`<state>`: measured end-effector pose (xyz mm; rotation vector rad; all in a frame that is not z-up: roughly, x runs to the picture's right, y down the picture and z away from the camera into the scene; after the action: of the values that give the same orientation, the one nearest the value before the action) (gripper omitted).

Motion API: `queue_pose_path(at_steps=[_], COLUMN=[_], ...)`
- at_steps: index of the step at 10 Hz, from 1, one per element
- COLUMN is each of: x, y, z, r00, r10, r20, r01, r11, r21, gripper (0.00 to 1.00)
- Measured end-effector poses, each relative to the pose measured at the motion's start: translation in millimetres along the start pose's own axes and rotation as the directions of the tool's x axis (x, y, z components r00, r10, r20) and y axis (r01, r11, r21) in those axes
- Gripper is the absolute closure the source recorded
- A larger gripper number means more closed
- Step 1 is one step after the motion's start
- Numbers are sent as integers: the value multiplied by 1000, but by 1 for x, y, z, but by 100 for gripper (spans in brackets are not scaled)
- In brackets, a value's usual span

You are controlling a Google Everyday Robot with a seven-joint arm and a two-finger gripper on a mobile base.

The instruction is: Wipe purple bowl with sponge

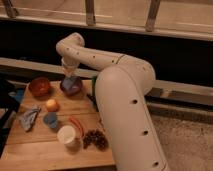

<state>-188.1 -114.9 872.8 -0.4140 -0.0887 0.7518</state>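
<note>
My gripper, fingers clamped on the flat blue-grey sponge, is held above the round, dark purple bowl, which sits at the back of the wooden table, just right of the red-orange bowl.

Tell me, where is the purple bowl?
Camera view: the purple bowl sits at the table's far edge, right of the red-orange bowl, the gripper directly over it.
</note>
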Motion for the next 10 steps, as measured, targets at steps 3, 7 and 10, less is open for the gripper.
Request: queue_pose_path(at_steps=[3, 7, 10], x=[-2, -9, -6], y=[-13, -13, -5], z=[22, 51, 40], r00=[1000, 1000, 1000], r10=[18, 14, -23], r20=[-4, -2, -21], r01=[-18, -14, 23], r11=[1000, 1000, 1000], r21=[8, -13, -10], gripper=[100, 100, 100])
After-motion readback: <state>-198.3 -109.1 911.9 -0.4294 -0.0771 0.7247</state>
